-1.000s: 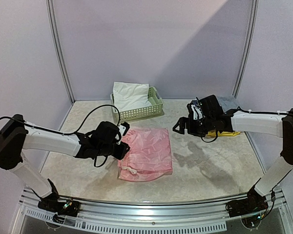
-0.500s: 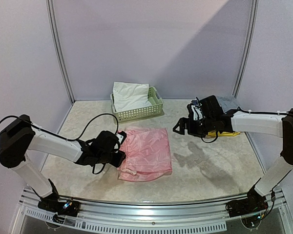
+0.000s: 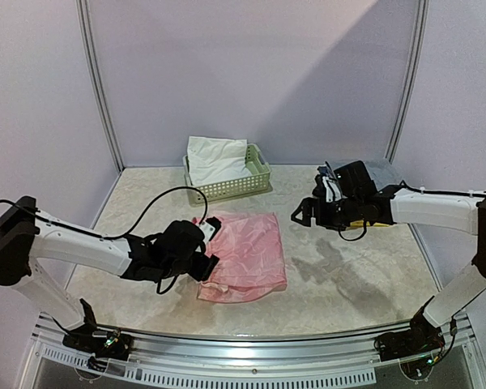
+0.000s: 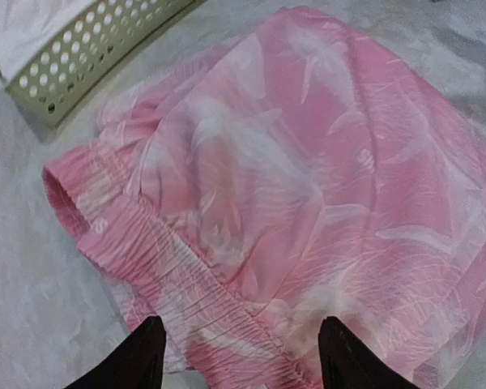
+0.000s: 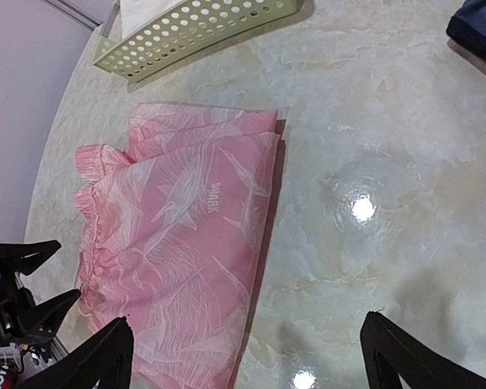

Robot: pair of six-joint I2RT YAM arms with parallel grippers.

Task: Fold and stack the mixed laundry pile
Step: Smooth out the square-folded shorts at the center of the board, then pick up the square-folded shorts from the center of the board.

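From above, your right arm (image 3: 433,207) hides most of the folded clothes (image 3: 382,172). Your left wrist view cuts off the pink piece (image 4: 308,186) at right and bottom, and the lattice basket (image 4: 73,65) at the top-left corner.

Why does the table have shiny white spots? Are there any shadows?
Right wrist view: the white spots are glare from lights on the glossy table, beside the pink shorts. Top view: the right arm casts a soft grey shadow on the table. Left wrist view: even light, no glare, shorts blurred.
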